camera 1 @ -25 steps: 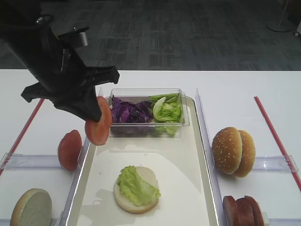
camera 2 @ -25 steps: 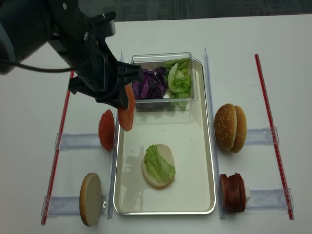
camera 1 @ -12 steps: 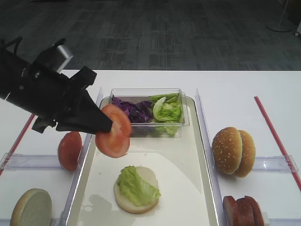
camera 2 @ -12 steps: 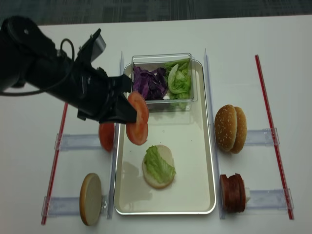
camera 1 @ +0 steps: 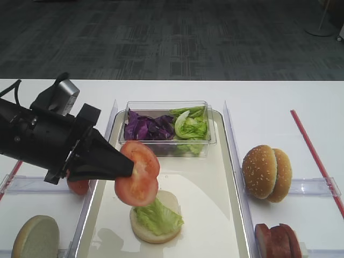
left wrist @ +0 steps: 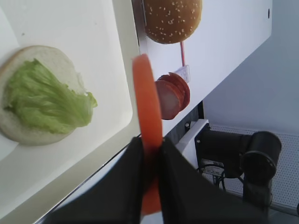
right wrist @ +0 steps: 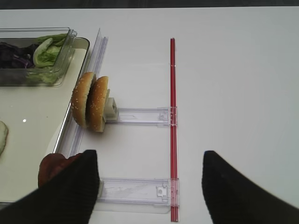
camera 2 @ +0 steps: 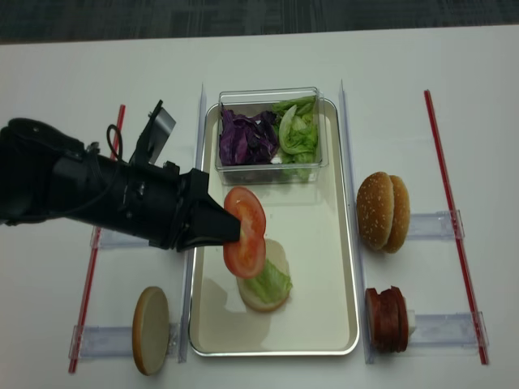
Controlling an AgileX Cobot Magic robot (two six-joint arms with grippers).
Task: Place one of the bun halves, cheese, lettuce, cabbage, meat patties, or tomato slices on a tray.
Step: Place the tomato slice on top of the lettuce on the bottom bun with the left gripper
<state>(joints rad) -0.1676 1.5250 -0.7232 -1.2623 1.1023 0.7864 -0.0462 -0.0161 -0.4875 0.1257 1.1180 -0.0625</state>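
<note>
My left gripper (camera 1: 128,166) is shut on a red tomato slice (camera 1: 138,174), held on edge just above the cream tray (camera 1: 215,215). The slice hangs over a pale bun half topped with a lettuce leaf (camera 1: 156,217) and hides its upper left part. In the left wrist view the tomato slice (left wrist: 147,102) stands clamped between the black fingers (left wrist: 119,186), with the lettuce-topped bun half (left wrist: 42,100) to the left. My right gripper (right wrist: 149,186) is open off the table's near edge, with nothing between its fingers.
A clear box (camera 1: 166,126) with purple cabbage and lettuce sits at the tray's far end. Sesame bun tops (camera 1: 266,172) and meat patties (camera 1: 277,241) stand in holders on the right. Another tomato slice (camera 1: 79,186) and a bun bottom (camera 1: 36,236) stand on the left. Red strips (camera 2: 454,219) border the table.
My left gripper has carried the tomato slice from the tray's left edge near the clear box inward, to just over the lettuce-topped bun. The arm now lies flatter.
</note>
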